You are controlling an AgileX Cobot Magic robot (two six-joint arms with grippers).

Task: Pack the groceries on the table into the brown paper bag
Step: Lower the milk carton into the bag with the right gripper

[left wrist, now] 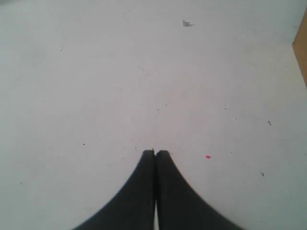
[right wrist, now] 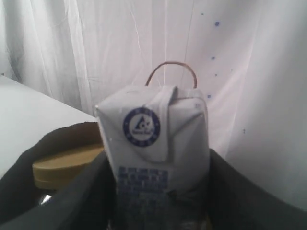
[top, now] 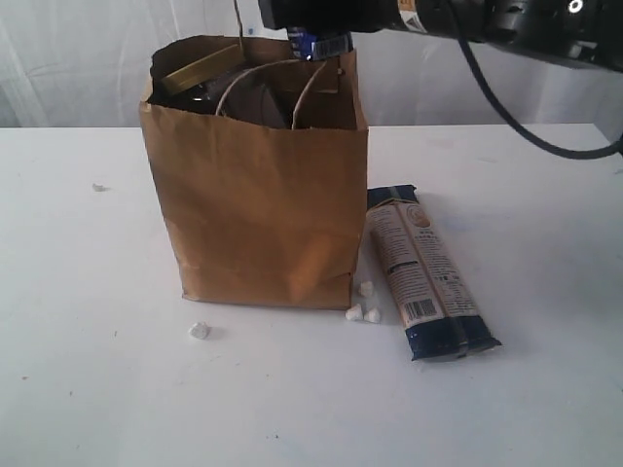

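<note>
1. Behind the white counter [top: 97, 389] hangs a pale curtain [top: 78, 68]. I see the brown paper bag [top: 263, 214] standing upright near the counter's middle.
2. I read the right tool [right wrist: 158, 201] as clamped on the small white-blue carton [right wrist: 156, 158], which is upright with a dark finger on each side. In the exterior view the carton hangs just over the bag's open top, near the rear rim.
3. I read the left tool [left wrist: 155, 152] as pressed together with nothing between the jaws. It is over bare counter, with the bag's edge in view.
4. Inside the bag, the gold-lidded clear jar [top: 200, 70] shows only its tilted lid at the rim.
5. To the right of the bag, the long dark-blue noodle packet [top: 423, 272] lies flat on the counter. Small white crumbs [top: 362, 309] lie between the packet and the bag.
</note>
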